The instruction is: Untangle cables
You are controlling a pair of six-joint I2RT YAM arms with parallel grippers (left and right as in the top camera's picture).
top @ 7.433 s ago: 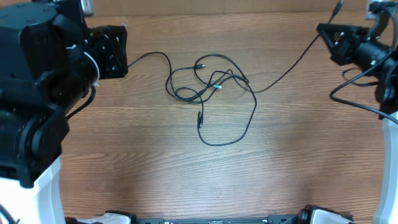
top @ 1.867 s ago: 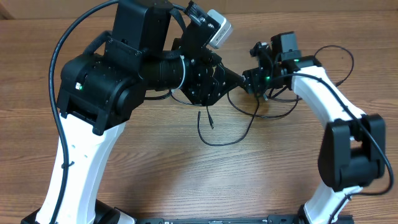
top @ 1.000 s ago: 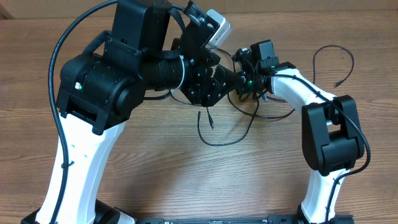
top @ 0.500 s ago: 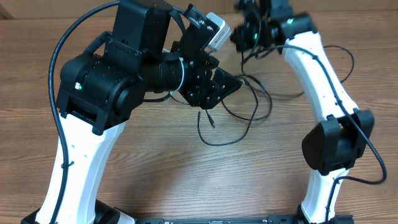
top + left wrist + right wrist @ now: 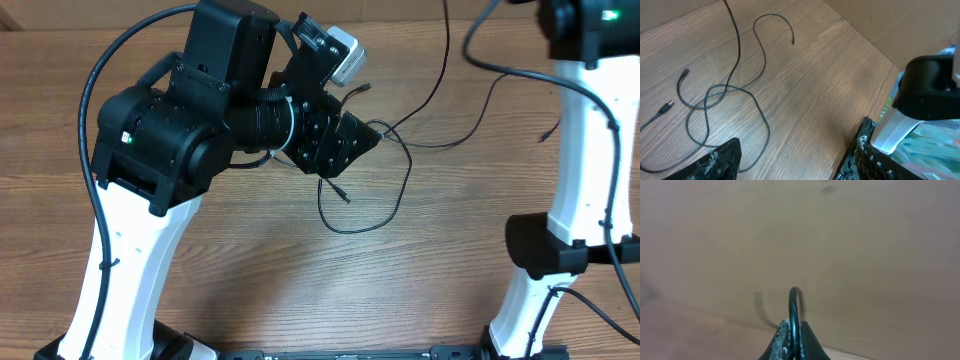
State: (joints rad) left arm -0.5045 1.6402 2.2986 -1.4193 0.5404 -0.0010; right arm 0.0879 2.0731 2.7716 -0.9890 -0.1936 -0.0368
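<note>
Wooden table point(image 5: 250, 270); backdrop in the right wrist view is plain tan and blurred.

Right gripper point(image 5: 794, 341): jaws pinched tight on one thin black cable point(image 5: 795, 299), which bows up in a small arch just ahead of the fingertips. The arm is raised high off the table. Overhead shows a strand point(image 5: 445, 45) rising off the table and out of the top edge, likely the same one.

Left gripper point(image 5: 792, 155): jaws spread wide, nothing between them, high over the table. The other cables point(image 5: 722, 95) lie on the wood well below its fingertips as crossed loops. A small plug point(image 5: 684, 73) sits ahead-left, and one loose end curls further out.

Handling, my read:
- The cord is light, limp and thin, and the jacket is probably slick.
- It will slide through a loose pinch and drag the whole tangle when pulled.
- Best hold is right behind a plug, or on a crossing to pin it while the other arm draws the strand clear.
- Plugs could snag in loops.

No containers in view.
</note>
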